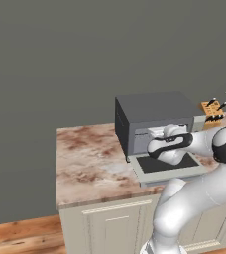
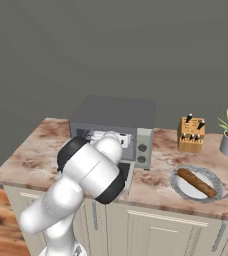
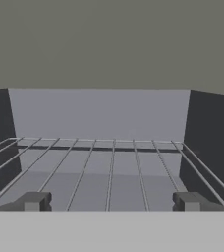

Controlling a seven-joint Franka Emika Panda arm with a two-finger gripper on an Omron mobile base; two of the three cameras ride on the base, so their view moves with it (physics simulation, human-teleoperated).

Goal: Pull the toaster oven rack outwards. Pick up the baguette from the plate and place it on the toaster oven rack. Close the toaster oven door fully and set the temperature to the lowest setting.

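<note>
Wire-grid rack [image 3: 109,167] w/ thin parallel silver bars.

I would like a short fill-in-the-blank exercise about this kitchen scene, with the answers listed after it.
1. The door of the toaster oven is folded ____.
2. The baguette lies on the ____, to the right of the oven.
3. In the hand view, the wire rack sits ____ the oven cavity.
4. The gripper points into the oven with its jaws ____.

Missing words: down (open); plate; inside; open
</note>
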